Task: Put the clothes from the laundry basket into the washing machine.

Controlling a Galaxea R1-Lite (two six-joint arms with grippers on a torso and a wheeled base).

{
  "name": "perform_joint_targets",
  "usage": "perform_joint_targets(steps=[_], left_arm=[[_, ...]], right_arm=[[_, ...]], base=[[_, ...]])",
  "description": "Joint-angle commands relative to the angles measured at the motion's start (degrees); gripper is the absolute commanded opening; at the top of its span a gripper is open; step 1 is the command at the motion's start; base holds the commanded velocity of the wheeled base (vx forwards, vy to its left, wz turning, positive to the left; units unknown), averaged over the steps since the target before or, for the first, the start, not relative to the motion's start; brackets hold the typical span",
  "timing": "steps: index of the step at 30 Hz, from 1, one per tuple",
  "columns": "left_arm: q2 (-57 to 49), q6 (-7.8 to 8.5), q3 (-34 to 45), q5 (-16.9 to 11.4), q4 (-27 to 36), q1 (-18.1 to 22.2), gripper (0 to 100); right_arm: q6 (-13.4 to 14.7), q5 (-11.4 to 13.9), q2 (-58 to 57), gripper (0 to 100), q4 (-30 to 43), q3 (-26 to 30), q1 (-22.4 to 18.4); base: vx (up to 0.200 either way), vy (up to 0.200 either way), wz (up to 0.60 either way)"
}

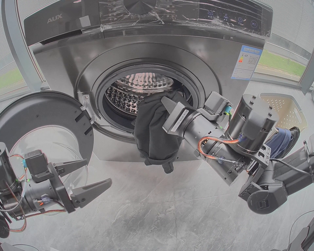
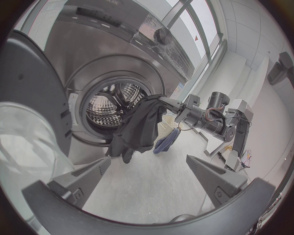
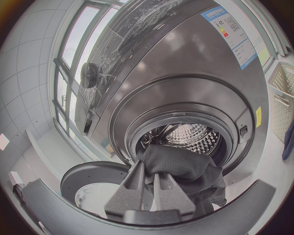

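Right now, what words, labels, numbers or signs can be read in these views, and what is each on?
Pale logo on the washing machine's drawer front: a brand name, left unquoted.
Energy label on its front: print and code too small.
Control panel: icons under film, captions blurred.
Yellow sticker beside the door opening: too small.
Lettering on the right hand gripping the black garment: blurred.

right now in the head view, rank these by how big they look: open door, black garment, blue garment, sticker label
1. open door
2. black garment
3. sticker label and blue garment: about alike, and the garment is partly hidden, so unranked
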Motion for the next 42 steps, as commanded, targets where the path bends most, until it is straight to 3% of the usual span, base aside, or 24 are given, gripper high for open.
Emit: perform_joint_targets(steps=[1, 4, 13, 31, 36, 42], left_arm=[[10.6, -0.76, -2.9, 0.1, -4.5, -2.5, 100], [16.4, -1.38, -2.9, 0.1, -11.9, -2.9, 100], [27.7, -1.82, -3.1, -0.3, -23.7, -3.8, 100], [37.9, -3.13, -11.3, -0.9, -25.3, -4.6, 100], [40.5, -4.72, -13.8, -0.9, -25.6, -5.6, 100], [43.4, -5.07, -16.2, -0.1, -28.5, -5.8, 100]], right_arm=[[0.0, 0.2, 0.9, 0, -1.4, 0.4, 0.0], [-0.1, 0.4, 1.0, 0, -1.6, -0.1, 0.0], [-1.6, 1.2, 3.1, 0, -1.6, -2.3, -0.2], [-1.6, 1.1, 2.5, 0, -1.9, -2.1, 0.1], [-1.6, 1.1, 2.5, 0, -1.9, -1.9, 0.2], [-1.6, 1.0, 2.3, 0, -2.0, -1.4, 0.2]], base=[[0.000, 0.000, 0.00], [0.000, 0.000, 0.00], [0.000, 0.000, 0.00], [0.000, 0.000, 0.00], [0.000, 0.000, 0.00], [0.000, 0.000, 0.00]])
